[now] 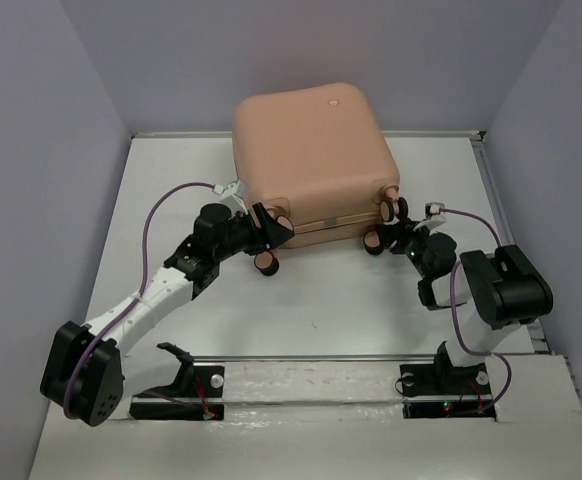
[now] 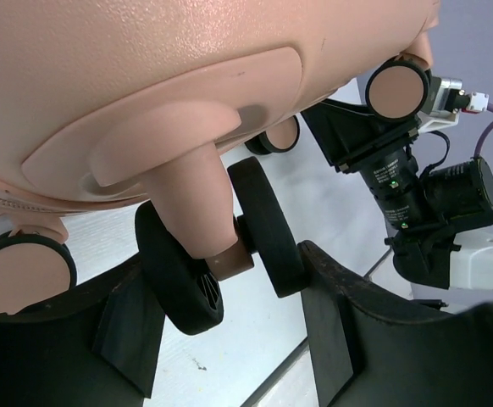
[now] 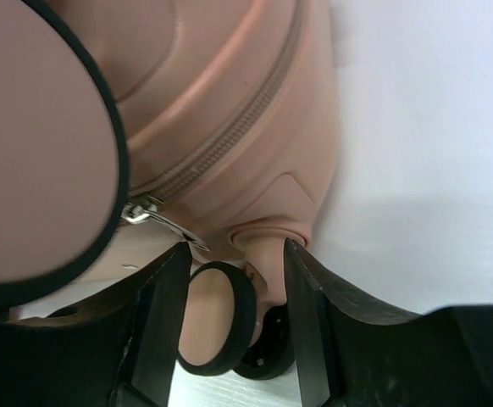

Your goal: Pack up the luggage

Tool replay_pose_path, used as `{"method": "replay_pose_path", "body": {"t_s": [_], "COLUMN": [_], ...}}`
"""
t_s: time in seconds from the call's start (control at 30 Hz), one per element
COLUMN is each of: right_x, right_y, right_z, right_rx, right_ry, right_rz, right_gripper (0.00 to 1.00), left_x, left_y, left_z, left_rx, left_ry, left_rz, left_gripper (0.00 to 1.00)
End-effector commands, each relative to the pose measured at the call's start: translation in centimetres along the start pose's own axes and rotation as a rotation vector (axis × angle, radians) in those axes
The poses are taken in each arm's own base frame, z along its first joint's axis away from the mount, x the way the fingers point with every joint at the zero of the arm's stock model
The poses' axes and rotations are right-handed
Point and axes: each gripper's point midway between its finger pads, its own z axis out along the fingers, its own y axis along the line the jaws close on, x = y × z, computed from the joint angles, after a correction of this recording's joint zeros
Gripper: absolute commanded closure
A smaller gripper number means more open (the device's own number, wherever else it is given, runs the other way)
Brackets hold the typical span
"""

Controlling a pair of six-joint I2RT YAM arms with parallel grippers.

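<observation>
Peach suitcase [image 1: 311, 150] lying on white bench [image 1: 321, 310], left gripper [image 2: 229, 275] straddling its left-hand wheel [image 2: 268, 229], clamping there unclear, right gripper [image 3: 235, 271] closing on its right-hand wheel [image 3: 213, 318], shell directly beyond both grippers
</observation>
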Motion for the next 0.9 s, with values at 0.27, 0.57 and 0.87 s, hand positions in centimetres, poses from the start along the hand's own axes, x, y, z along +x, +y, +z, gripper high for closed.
{"method": "replay_pose_path", "body": {"t_s": [0.27,0.57,0.87], "right_x": [-9.3,-10.9,-10.5], "right_y": [7.3,7.6,7.6], "right_z": [-1.1,-0.1,-0.5], "right_rx": [-0.300,-0.296,-0.303], "right_ry": [-0.315,-0.348,-0.348], "right_rz": [-0.127,-0.123,-0.069], "right_gripper": [0.48,0.66,0.93], "left_x": [-3.3,-2.9,-2.8], "left_y": [-3.8,-4.2,-4.9], "left_z": [-1.0,-1.8,-1.6], "left_rx": [0.132,0.148,0.169], "left_ry": [-0.144,-0.147,-0.146], "left_rz": [0.035,0.045,0.049], "left_gripper": [0.94,0.94,0.94]}}
